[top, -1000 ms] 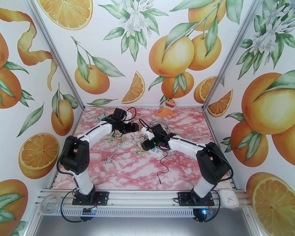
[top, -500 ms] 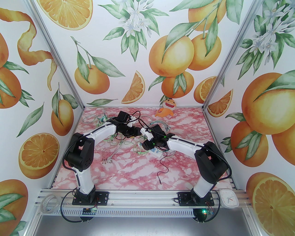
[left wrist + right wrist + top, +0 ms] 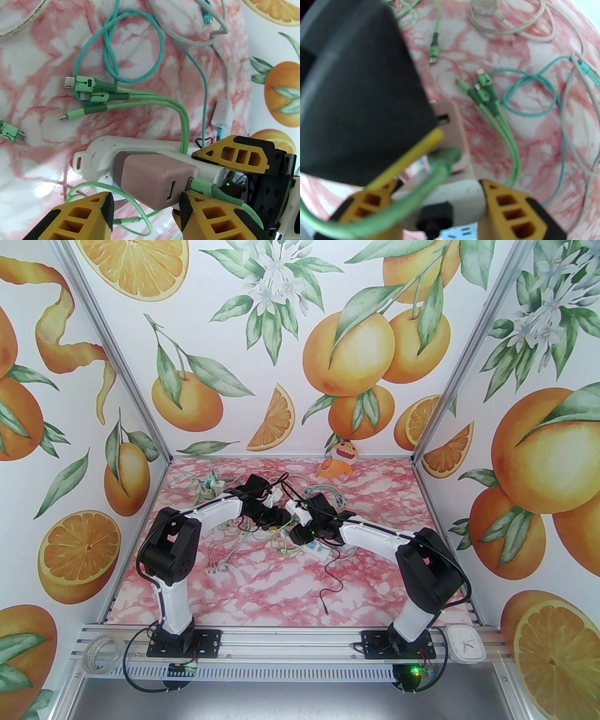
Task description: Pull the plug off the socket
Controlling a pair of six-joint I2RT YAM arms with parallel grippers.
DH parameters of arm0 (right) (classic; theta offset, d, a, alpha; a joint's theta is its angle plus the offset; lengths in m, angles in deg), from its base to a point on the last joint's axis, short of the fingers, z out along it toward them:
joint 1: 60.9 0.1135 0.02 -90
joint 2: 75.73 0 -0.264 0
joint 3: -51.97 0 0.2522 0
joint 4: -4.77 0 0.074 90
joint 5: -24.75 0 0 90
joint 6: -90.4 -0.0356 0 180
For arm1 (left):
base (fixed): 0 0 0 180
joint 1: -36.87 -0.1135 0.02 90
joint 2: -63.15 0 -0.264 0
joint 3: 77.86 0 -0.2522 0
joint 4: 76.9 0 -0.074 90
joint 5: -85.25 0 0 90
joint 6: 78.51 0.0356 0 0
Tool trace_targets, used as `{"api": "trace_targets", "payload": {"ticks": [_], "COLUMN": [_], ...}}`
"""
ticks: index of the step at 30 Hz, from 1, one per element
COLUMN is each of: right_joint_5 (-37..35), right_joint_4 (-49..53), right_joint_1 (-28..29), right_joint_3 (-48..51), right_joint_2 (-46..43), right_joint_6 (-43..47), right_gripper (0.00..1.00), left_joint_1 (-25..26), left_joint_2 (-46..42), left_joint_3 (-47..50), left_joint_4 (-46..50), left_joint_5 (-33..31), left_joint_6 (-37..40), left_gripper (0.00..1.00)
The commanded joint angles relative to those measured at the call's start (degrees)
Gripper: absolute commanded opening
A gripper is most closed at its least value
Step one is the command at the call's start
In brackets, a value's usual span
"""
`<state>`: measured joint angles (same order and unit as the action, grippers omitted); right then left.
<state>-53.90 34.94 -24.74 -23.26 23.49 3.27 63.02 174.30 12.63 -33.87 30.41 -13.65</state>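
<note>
Extraction is not yet done: the pink plug [image 3: 152,178] sits seated in the white socket strip [image 3: 98,150], between the spread fingers of the left gripper [image 3: 146,206], while the right gripper [image 3: 438,187] clamps the strip.

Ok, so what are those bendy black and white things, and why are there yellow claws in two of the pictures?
Those are two robot arms, a left arm and a right arm, bolted to a table with a pink marble pattern. The wide picture is from a camera above and behind them. The other two are from small cameras on the wrists, so you see each arm's own yellow fingers. Charging cables lie about, like a green three-headed cable, and an orange plush toy sits at the back. The right gripper looks clamped on a white socket strip. A pink plug sits in it, and the left gripper is open, a finger on each side of the plug.
</note>
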Motion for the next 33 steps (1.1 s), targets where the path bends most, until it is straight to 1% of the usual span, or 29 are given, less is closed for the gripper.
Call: {"api": "trace_targets", "payload": {"ticks": [1, 4, 10, 12, 16, 23, 28, 33], "right_joint_5": [-0.5, -1.8, -8.1, -8.7, -8.5, -2.3, 0.4, 0.3], "right_joint_4": [-0.3, -0.1, -0.5, 0.0, 0.2, 0.6, 1.0, 1.8], "right_joint_1": [0.7, 1.8, 7.0, 7.8, 7.4, 3.0, 0.2, 0.1], "right_joint_3": [1.0, 1.1, 2.9, 3.0, 2.7, -0.4, -2.1, -3.0], "right_joint_2": [-0.7, -1.3, -3.5, -3.7, -3.3, -1.9, -1.1, -0.7], "right_joint_6": [-0.9, -0.6, 1.4, 1.5, 0.7, -3.2, -4.9, -4.7], "right_gripper": [0.47, 0.46, 0.46, 0.46, 0.46, 0.45, 0.45, 0.45], "left_joint_1": [-0.4, -0.5, -0.9, -0.9, -0.9, -0.7, -0.5, -0.5], "left_joint_2": [2.2, 2.8, 4.2, 4.1, 4.3, 4.1, 3.7, 3.8], "left_joint_3": [2.0, 2.1, 1.0, 1.0, 1.1, 1.4, 1.7, 1.7], "left_joint_4": [0.1, 0.8, 3.5, 3.5, 4.0, 4.8, 5.2, 5.1], "left_joint_5": [-3.5, -4.2, -5.6, -5.6, -6.0, -6.7, -7.2, -7.3], "left_joint_6": [0.1, 0.0, 0.1, 0.0, 0.5, 1.3, 1.7, 1.7], "left_gripper": [0.5, 0.49, 0.48, 0.49, 0.49, 0.49, 0.49, 0.49]}}
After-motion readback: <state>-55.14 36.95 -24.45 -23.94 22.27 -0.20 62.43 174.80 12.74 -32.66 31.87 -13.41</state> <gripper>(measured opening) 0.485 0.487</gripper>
